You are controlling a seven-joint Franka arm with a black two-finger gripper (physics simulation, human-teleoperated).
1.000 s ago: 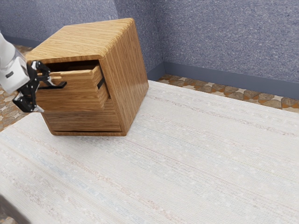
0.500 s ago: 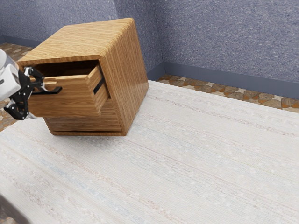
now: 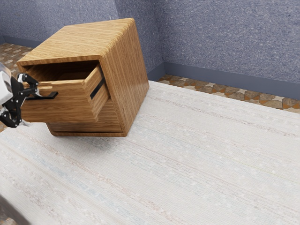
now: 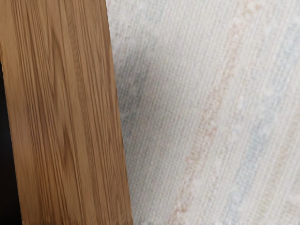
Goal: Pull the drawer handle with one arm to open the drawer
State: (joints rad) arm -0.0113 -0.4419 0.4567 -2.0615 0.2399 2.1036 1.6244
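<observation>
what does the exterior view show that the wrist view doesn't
Exterior view: the whole wooden cabinet, its drawer pulled part-way out, the black handle with the gripper at it, and the blue-grey wall behind. Wrist view: a close look at one wood-grain panel (which part of the furniture, I cannot tell), with a soft shadow beside it. Both: oak-coloured wood and the pale woven surface the cabinet stands on.
</observation>
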